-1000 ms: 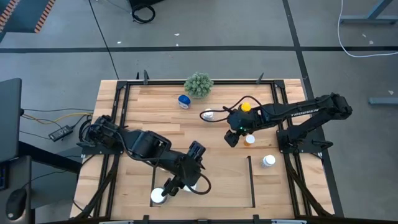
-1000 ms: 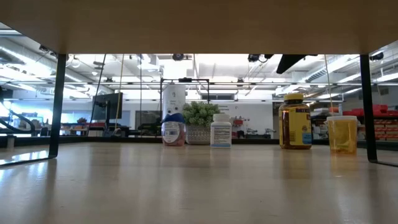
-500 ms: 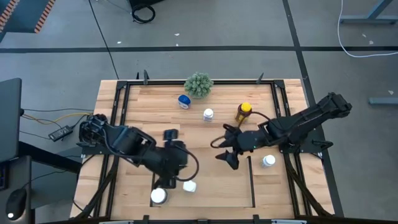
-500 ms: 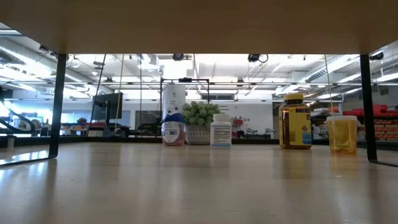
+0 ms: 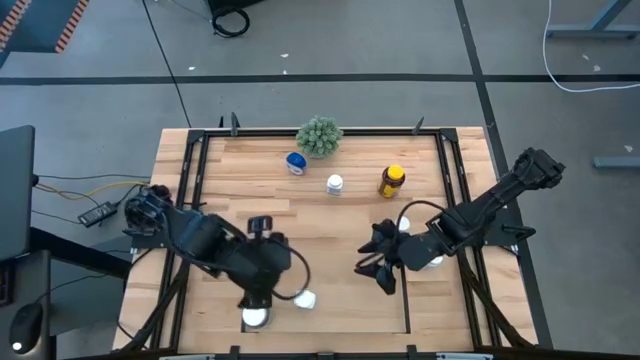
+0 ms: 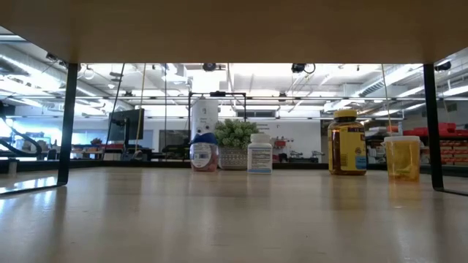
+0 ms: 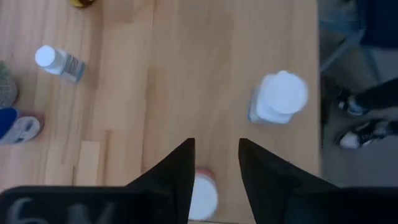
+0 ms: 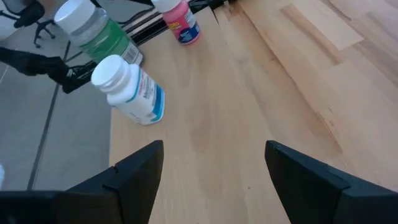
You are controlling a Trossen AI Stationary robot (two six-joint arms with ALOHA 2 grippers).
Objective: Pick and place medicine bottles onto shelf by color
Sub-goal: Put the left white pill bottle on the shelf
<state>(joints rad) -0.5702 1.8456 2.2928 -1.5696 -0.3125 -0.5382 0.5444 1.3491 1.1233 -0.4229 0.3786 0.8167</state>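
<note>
A light wood table point(image 5: 330, 235) seen from above, with two dark robot arms reaching in from the left and right sides.

At the near edge lies the shelf point(image 5: 350, 312), a bay of tabletop outlined by thin black strips. At its left end stands a white-capped bottle point(image 5: 256, 317). The left gripper point(image 5: 254, 302) hangs over another bottle, a pink one with a white cap, farther back. Its two fingers point(image 7: 179, 169) are a narrow gap apart and have hold of nothing; the bottle's cap shows just below the gap. Just right of the shelf's first bottle, a second bottle point(image 5: 305, 298) with a white cap sits in the shelf.

Farther right, above the shelf's right-hand strip, the right gripper point(image 5: 376, 276) hangs over bare wood. Its fingers point(image 8: 140, 169) are spread wide with nothing between them. Beyond them, the right wrist view shows a blue-labelled bottle point(image 8: 129, 88), a green bottle point(image 8: 94, 32) and a pink bottle point(image 8: 178, 22) near the table's edge. Just right of the right gripper, outside the shelf, another white-capped bottle point(image 5: 433, 261) is partly hidden by the arm.

At the far side, well apart from both grippers, three bottles stand in a loose row: a blue bottle point(image 5: 296, 162) on the left, a small white-capped bottle point(image 5: 334, 184) in the middle and an amber bottle point(image 5: 391, 180) with a yellow cap on the right. Behind them, at the far edge, sits a green spiky plant ball point(image 5: 319, 136).
</note>
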